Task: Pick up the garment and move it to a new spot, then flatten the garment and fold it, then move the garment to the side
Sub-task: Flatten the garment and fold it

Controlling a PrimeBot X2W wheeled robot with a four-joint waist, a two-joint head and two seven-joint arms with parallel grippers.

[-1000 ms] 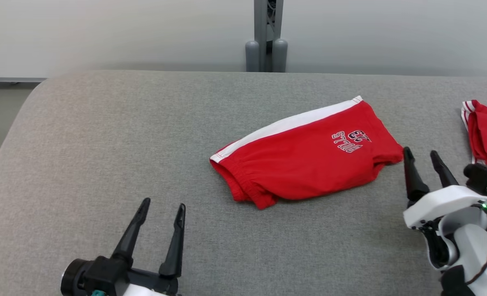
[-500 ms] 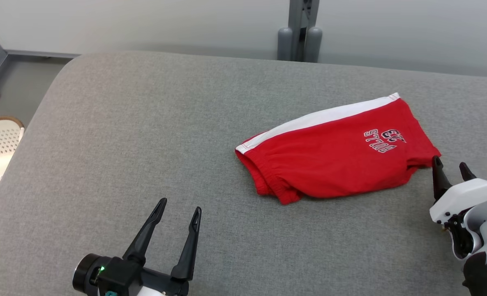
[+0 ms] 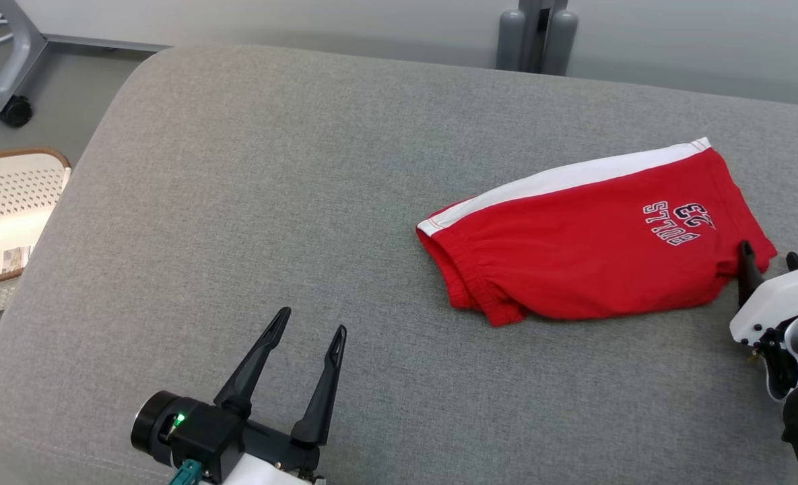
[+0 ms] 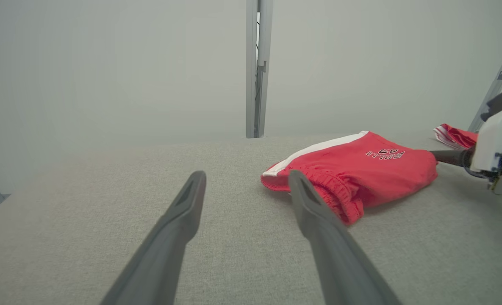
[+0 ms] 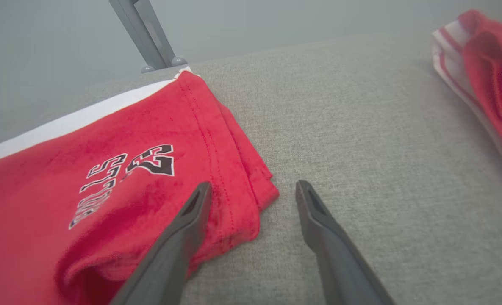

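Two sets of fingers, both spread wide and both empty, over a grey cloth-covered bench (image 3: 237, 168). My left fingers (image 3: 337, 337) hang above bare cloth, with the red shorts (image 3: 587, 256) lying ahead of their tips and off to their right, well apart from them. The shorts lie folded, white side stripe on the far edge, dark lettering near the leg hem, elastic waistband turned towards my left fingers. My right fingers (image 3: 747, 259) stand at the hem end: in the right wrist view the left one (image 5: 200, 199) overlaps the red cloth, the right one is over bare bench, and the hem corner lies between them. Whether either finger touches the cloth I cannot tell. Beyond my right fingers, to their right, lies a second red garment (image 5: 488, 63). Off the bench, far to the left of my left fingers, sits a white perforated basket (image 3: 8, 195).
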